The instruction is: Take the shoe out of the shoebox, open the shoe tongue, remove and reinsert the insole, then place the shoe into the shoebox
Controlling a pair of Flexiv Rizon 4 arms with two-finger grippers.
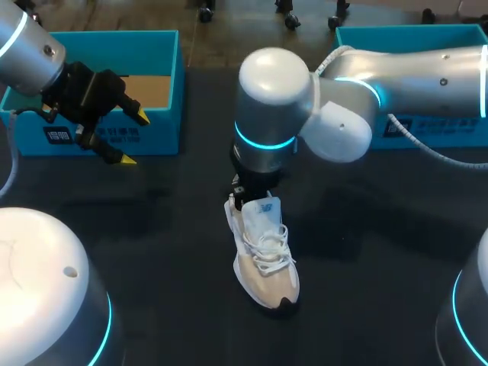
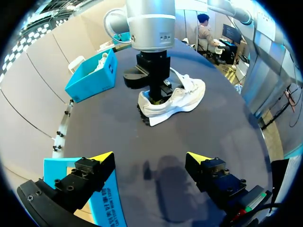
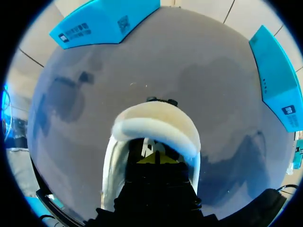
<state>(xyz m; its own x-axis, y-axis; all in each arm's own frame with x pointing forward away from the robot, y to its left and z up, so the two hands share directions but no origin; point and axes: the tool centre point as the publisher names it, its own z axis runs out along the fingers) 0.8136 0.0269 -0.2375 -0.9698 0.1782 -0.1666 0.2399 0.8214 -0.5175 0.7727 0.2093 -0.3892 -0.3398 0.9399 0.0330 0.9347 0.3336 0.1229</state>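
A white lace-up shoe (image 1: 267, 263) stands upright on the dark table, toe toward the front edge. My right gripper (image 1: 245, 200) comes straight down into its heel opening. In the right wrist view its yellow tips (image 3: 156, 158) sit together, shut, inside the shoe (image 3: 156, 130), whose collar rings them; what they touch is hidden. My left gripper (image 1: 136, 139) hangs open and empty at the front corner of the left shoebox (image 1: 114, 137), well left of the shoe. From the left wrist view, the shoe (image 2: 182, 97) lies ahead of the open gripper (image 2: 150, 158).
A second blue shoebox (image 1: 427, 130) stands at the back right behind my right arm; in the left wrist view this box (image 2: 92, 78) holds something white. Dark table (image 1: 168, 229) surrounds the shoe. The arm bases fill the front corners.
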